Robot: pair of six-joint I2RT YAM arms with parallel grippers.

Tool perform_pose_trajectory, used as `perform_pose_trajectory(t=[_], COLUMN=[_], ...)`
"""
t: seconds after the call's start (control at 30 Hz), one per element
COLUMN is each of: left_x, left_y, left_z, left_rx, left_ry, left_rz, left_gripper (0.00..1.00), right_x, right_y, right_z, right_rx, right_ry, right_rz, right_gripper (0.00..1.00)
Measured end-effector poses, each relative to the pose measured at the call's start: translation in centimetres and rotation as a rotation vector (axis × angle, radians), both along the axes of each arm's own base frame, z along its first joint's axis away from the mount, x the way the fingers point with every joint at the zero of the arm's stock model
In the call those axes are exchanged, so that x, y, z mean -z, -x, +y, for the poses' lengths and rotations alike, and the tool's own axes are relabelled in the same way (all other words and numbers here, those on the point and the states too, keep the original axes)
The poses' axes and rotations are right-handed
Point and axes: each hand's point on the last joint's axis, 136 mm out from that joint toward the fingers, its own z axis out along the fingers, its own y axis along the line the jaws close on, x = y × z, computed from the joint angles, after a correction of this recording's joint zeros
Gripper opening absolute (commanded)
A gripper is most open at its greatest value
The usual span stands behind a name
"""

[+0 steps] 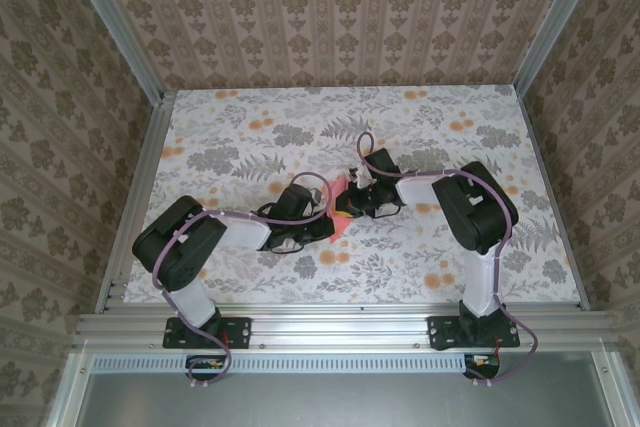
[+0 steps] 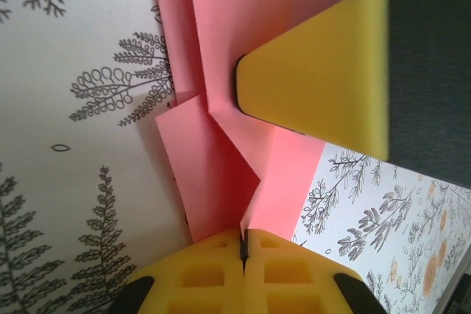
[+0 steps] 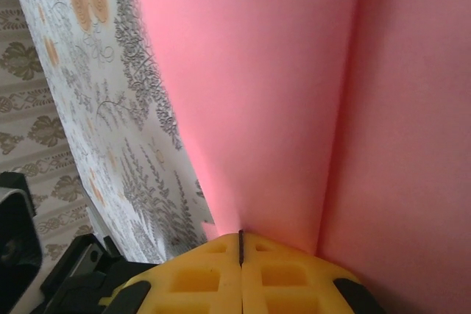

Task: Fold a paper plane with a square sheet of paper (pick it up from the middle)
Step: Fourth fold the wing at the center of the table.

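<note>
Left gripper [image 2: 243, 244], jaws pressed together without a gap, pinches an edge of the sheet of paper [image 2: 221, 182] in the seam between its yellow pads. Right gripper [image 3: 241, 244], equally closed, appears to nip the same sheet from the opposite side, with pink paper rising straight out of its own pad seam. In the left wrist view one yellow finger [image 2: 316, 86] of the right gripper lies against the upper part of the sheet.

In the overhead view the sheet sits between the two wrists over the middle of the floral tabletop [image 1: 250, 137]. It looks tilted up rather than flat, but whether its lower edge touches the surface cannot be told.

Overlapping flaps and slanted edges show that the sheet is partly folded. It is probably mid-way through the task, since the narrow dart shape is not yet formed.

The opposed two-point hold likely serves to keep the thin, limp paper taut and its layers aligned, so that a crease can be set without the flaps springing apart. Uneven pulling could tear or skew the fold.
</note>
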Motion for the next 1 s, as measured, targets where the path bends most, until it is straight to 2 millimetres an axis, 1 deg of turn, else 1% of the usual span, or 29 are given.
perform_pose_trajectory(t=[0.03, 0.13, 0.23, 0.37, 0.47, 0.6, 0.73, 0.83, 0.9, 1.0], left_x=[0.0, 0.0, -0.2, -0.4, -0.7, -1.6, -3.4, -4.3, -4.6, -4.4], left_y=[0.0, 0.0, 0.0, 0.3, 0.6, 0.8, 0.6, 0.3, 0.0, -0.3], left_z=[0.1, 0.4, 0.9, 1.7, 2.3, 3.0, 3.0, 2.5, 1.9, 1.3], left_rx=[-0.003, -0.017, -0.036, -0.059, -0.070, -0.083, -0.084, -0.066, -0.055, -0.046], left_ry=[-0.004, -0.021, -0.044, -0.083, -0.109, -0.121, -0.097, -0.090, -0.083, -0.083], left_rz=[0.000, 0.000, -0.002, -0.001, -0.003, -0.013, -0.045, -0.059, -0.060, -0.049], left_gripper=[0.12, 0.14, 0.22, 0.26, 0.27, 0.22, 0.17, 0.12, 0.12, 0.12], right_x=[0.1, 0.2, 0.2, 0.3, 0.3, 0.3, 0.3, 0.3, 0.3, 0.3], right_y=[0.0, 0.0, 0.1, 0.1, 0.1, 0.1, 0.1, 0.1, 0.1, 0.1], right_z=[0.0, -0.1, 0.0, 0.0, -0.1, -0.1, -0.1, -0.1, -0.1, -0.1], right_rx=[-0.002, -0.004, -0.006, -0.005, -0.005, -0.004, -0.004, -0.004, -0.004, -0.003], right_ry=[0.002, 0.009, 0.012, 0.016, 0.017, 0.019, 0.019, 0.019, 0.020, 0.020], right_rz=[0.003, 0.004, 0.007, 0.007, 0.008, 0.009, 0.008, 0.009, 0.008, 0.009], right_gripper=[0.07, 0.07, 0.07, 0.07, 0.07, 0.07, 0.07, 0.07, 0.08, 0.08])
